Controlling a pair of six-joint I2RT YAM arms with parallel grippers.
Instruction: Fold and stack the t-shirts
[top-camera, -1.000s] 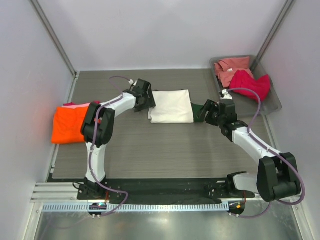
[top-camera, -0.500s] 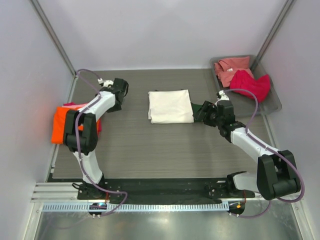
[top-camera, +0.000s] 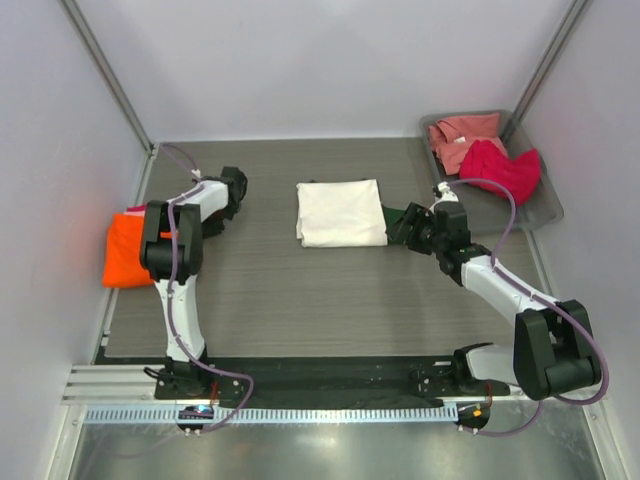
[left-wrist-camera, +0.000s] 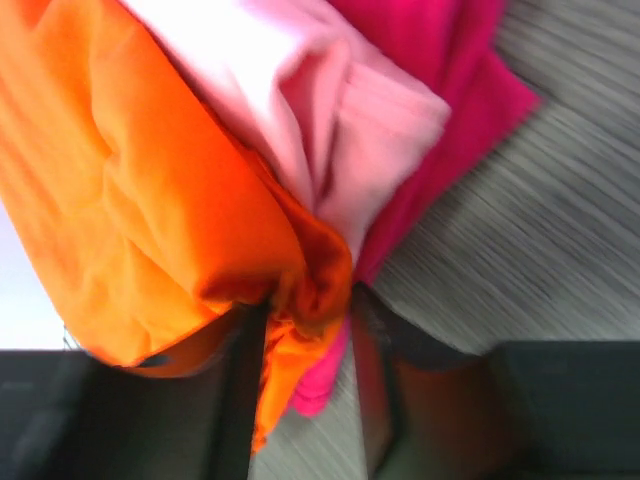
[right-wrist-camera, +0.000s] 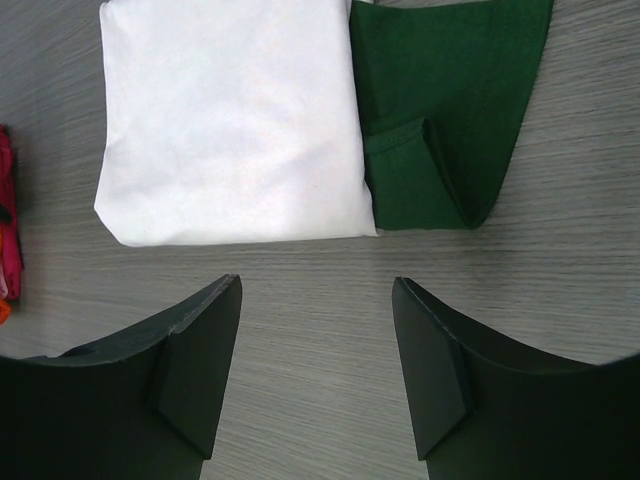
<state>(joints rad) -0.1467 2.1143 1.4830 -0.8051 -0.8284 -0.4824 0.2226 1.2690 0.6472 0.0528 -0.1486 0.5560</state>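
Left end effector (left-wrist-camera: 307, 305): narrowed, pinching orange tee (left-wrist-camera: 150, 200) corner.
Right end effector (right-wrist-camera: 318, 285): partly open, empty, above bench (right-wrist-camera: 560, 280).
Cream tee (right-wrist-camera: 230, 120): folded, green sleeve (right-wrist-camera: 440, 100) sticking out.

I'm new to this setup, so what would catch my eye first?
A bright orange t-shirt glows at the table's left edge. Mid-table lies a folded cream t-shirt, its dark green sleeve sticking out right, and a crimson t-shirt lies in the grey tray at the far right.
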